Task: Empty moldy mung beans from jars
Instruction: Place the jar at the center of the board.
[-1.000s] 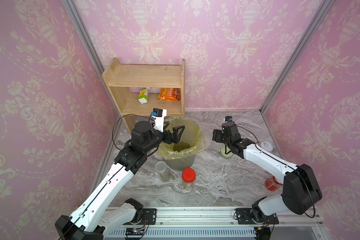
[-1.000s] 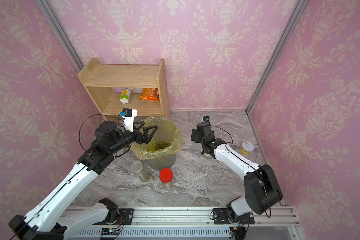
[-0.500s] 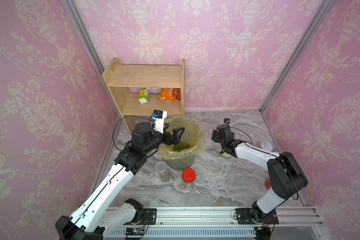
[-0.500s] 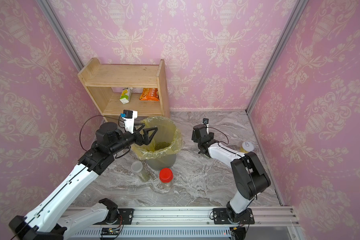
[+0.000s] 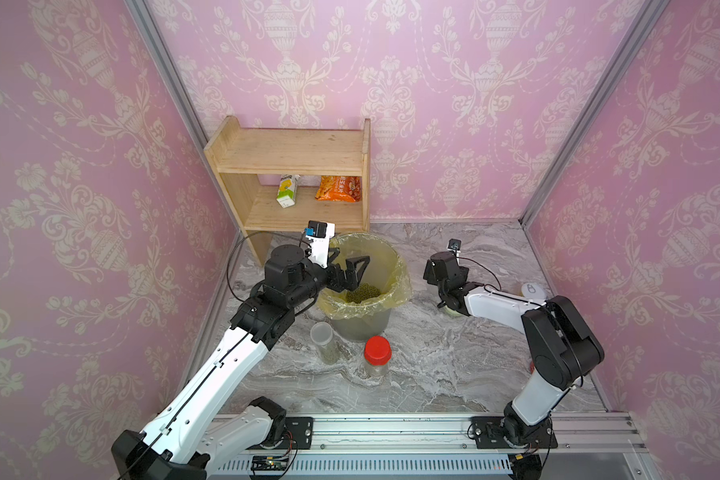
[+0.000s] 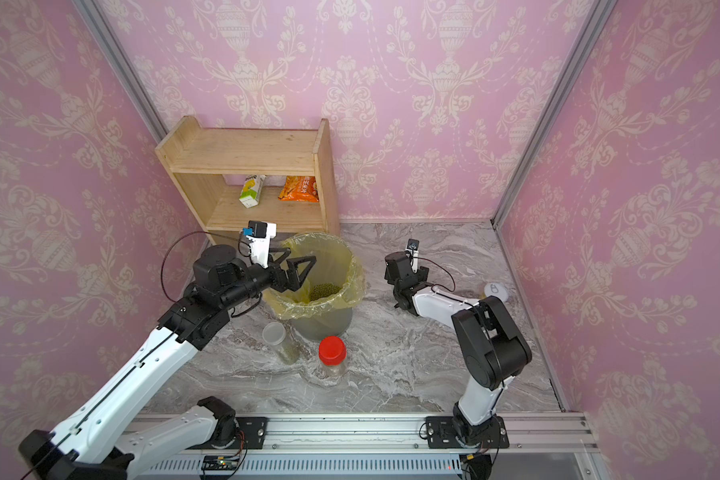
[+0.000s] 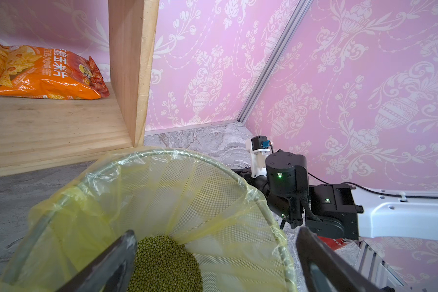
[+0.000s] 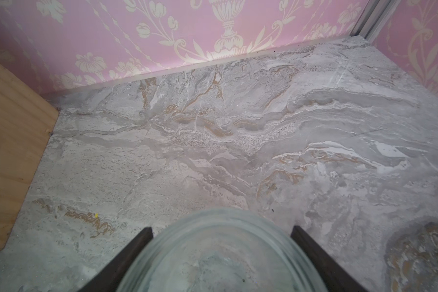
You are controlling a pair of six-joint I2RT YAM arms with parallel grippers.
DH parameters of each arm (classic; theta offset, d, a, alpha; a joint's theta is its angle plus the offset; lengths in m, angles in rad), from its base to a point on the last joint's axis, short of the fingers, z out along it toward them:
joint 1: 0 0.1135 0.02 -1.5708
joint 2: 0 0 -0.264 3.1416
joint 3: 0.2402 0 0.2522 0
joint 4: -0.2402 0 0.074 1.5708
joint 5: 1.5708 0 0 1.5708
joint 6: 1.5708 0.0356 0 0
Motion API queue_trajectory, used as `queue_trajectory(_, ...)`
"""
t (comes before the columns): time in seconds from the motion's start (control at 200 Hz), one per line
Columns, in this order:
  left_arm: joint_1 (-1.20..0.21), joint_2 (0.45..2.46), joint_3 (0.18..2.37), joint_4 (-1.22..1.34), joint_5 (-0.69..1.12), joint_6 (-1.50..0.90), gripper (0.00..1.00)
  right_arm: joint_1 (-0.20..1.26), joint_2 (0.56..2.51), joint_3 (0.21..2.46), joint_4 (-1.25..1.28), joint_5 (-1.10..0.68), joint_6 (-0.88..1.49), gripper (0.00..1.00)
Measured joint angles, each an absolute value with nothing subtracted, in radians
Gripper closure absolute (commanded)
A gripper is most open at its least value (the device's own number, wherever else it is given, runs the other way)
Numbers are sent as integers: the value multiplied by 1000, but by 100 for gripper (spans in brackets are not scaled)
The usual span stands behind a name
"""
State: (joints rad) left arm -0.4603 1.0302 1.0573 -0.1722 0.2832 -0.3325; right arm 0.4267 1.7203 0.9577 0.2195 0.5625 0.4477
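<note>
Currently the left tool (image 7: 215, 233) is hanging wide open over the grey mesh bin w/ yellow bag liner (image 5: 395, 270), holding nothing; olive-green mung beans (image 7: 162, 263) are lying heaped at the bag's bottom. The right tool (image 8: 221, 230) is gripping a clear lidless plastic jar (image 8: 220, 255) btwn its fingers, low over the grey marbled bench (image 5: 454, 365); contact w/ bench unclear. Just beside the bin, near side, a slim clear jar (image 5: 321, 334) w/ translucent lid & a red-lidded clear jar (image 5: 377, 353) are standing upright.

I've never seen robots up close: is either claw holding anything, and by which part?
The right gripper clasps an open clear jar by its sides near the rim. The left gripper hangs open over the bin, empty.
</note>
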Motion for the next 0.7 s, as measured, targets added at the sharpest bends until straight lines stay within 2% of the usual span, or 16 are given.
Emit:
queue_trajectory(0.21,-460,1030,1056,-171,283,-333,1,428,1720,979,181,562,443,9)
queue_trajectory(0.265,-460,1030,1050,-163,284,-336,1,428,1720,998,157,565,443,6)
queue_trajectory(0.3,-460,1030,1044,-158,285,-337,1,431,1720,1005,150,567,442,0)
queue_trajectory(0.7,-460,1032,1026,-146,318,-350,1,476,1614,1008,86,600,409,0)
